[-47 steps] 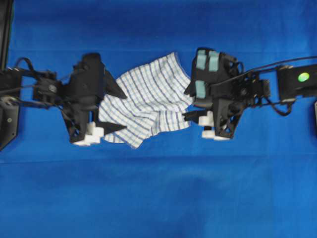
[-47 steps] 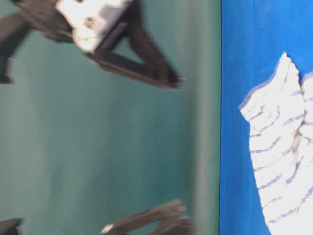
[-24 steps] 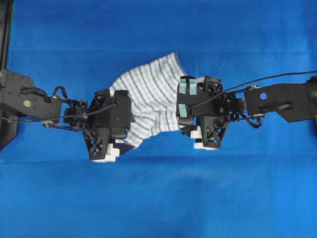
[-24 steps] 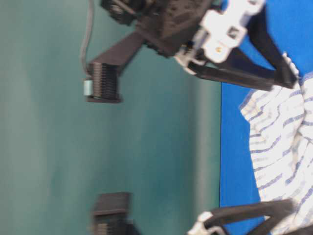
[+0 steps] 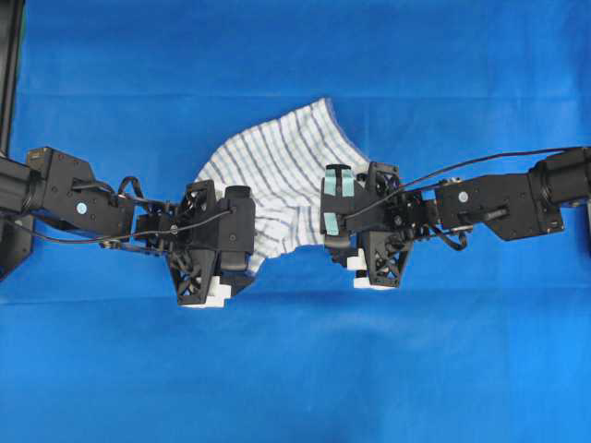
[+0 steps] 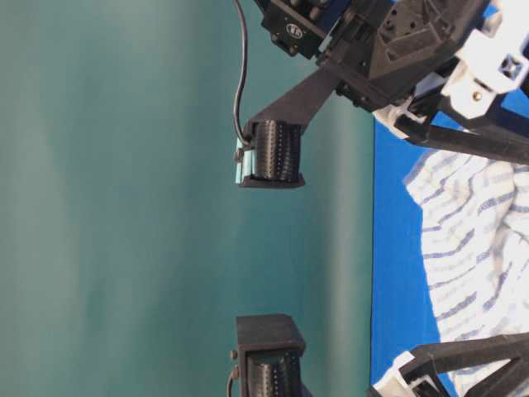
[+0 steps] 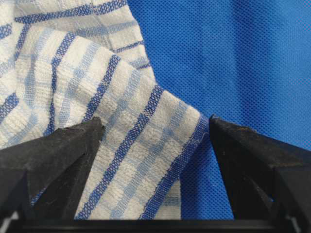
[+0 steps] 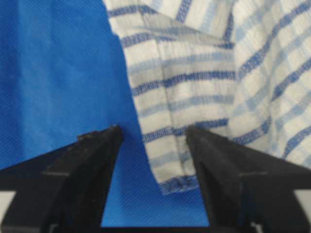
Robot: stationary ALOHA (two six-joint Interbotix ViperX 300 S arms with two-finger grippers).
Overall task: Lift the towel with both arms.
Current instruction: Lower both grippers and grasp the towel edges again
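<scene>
The towel (image 5: 277, 171), white with blue and grey checks, lies rumpled on the blue table cover. My left gripper (image 5: 226, 249) points down over its near left corner, and my right gripper (image 5: 355, 235) over its near right corner. In the left wrist view the open jaws of the left gripper (image 7: 155, 121) straddle a folded towel corner (image 7: 146, 160); neither finger presses it. In the right wrist view the right gripper (image 8: 153, 130) stands open, with the towel's hemmed edge (image 8: 170, 165) lying between the jaws by the right finger. From table level the towel (image 6: 488, 240) lies flat between both arms' fingers.
The blue table cover (image 5: 295, 369) stretches all round the towel. A black frame post (image 5: 9, 55) stands at the far left edge. A green wall (image 6: 165, 207) fills the table-level view behind the arms.
Both arms have dropped and moved inward, from beside the towel to over its near corners. The jaws now straddle the cloth. The towel has not left the table.
</scene>
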